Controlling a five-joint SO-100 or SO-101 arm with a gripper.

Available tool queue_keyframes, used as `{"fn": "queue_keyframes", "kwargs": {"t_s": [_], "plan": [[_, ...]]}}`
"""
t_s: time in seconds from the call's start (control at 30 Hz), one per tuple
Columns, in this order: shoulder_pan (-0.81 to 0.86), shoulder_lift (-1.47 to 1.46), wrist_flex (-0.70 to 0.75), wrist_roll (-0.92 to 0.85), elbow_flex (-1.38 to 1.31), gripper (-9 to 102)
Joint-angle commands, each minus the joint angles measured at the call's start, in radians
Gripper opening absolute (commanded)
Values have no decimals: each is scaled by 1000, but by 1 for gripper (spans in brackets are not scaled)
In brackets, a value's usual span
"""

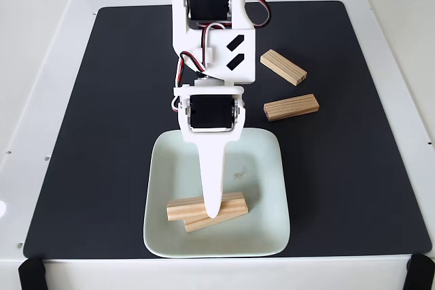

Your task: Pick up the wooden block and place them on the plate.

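We find one block on the plate [265, 168], near its front edge. The gripper [213, 212] hangs directly over it; we cannot tell how its fingers stand. Two more blocks [291, 106] lie on the black mat [353, 168], right of the arm.

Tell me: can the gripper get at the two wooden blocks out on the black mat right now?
That cannot be told. The two blocks on the mat lie apart from each other, with bare black mat around them and nothing on top. The gripper sits over the block on the plate; whether it is open or already holding something cannot be told.
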Motion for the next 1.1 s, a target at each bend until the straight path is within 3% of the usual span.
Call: {"fn": "queue_keyframes", "kwargs": {"t_s": [0.0,1.07], "plan": [[-8,9,-46,6,-57,-1],[-15,6,-32,35,-12,-1]]}}
